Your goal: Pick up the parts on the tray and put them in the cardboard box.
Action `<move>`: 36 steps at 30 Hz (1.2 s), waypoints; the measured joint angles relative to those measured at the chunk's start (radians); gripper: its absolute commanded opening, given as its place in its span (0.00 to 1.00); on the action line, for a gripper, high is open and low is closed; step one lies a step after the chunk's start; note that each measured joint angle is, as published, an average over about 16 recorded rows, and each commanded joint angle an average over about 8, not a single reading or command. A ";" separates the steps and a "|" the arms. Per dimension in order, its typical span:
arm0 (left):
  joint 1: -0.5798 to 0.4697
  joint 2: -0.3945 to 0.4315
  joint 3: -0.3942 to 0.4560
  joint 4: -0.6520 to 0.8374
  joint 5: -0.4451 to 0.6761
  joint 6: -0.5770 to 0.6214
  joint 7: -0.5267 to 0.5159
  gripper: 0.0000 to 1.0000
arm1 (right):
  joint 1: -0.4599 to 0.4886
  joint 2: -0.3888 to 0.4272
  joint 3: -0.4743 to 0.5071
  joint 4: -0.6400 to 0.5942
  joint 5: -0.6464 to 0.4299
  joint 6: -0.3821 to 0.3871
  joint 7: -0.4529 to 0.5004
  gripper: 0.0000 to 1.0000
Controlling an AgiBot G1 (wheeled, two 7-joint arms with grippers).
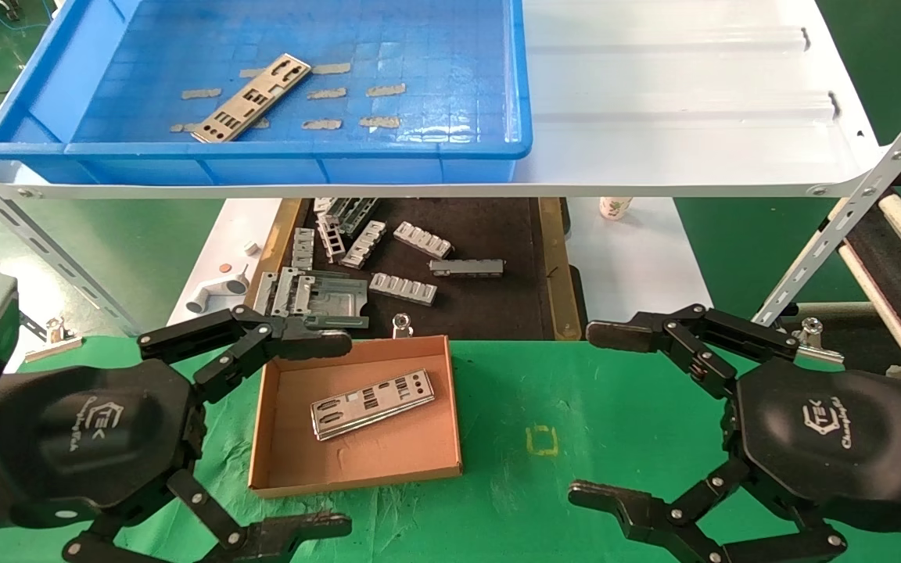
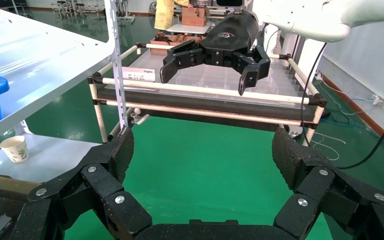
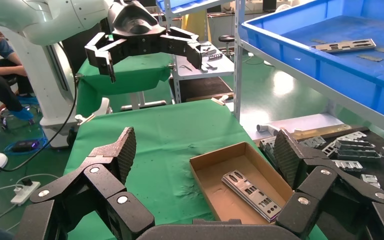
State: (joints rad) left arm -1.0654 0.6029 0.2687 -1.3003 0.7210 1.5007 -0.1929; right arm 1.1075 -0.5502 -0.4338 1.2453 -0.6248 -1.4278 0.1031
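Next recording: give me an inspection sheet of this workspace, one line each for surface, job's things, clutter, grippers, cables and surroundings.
Surface: green cloth on the front table; white shelf above and behind it.
Job's things: blue tray on the shelf holds one silver plate; cardboard box on the cloth holds a plate in the box.
Clutter: grey ribbed brackets on a black tray; tan tape scraps on the blue tray's floor; paper cup.
Grippers: left gripper open beside the box; right gripper open over bare cloth; both empty.
Cables: black cables and a power strip on the floor.
Surroundings: green floor; seated person in the right wrist view.
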 measured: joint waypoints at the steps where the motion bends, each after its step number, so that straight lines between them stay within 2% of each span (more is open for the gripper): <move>1: -0.001 0.001 0.001 0.001 0.001 0.000 0.000 1.00 | 0.000 0.000 0.000 0.000 0.000 0.000 0.000 1.00; 36: -0.009 0.008 0.011 0.017 0.010 -0.006 0.006 1.00 | 0.000 0.000 0.000 0.000 0.000 0.000 0.000 1.00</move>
State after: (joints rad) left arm -1.0745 0.6114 0.2799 -1.2832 0.7310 1.4951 -0.1871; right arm 1.1075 -0.5502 -0.4338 1.2453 -0.6248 -1.4278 0.1031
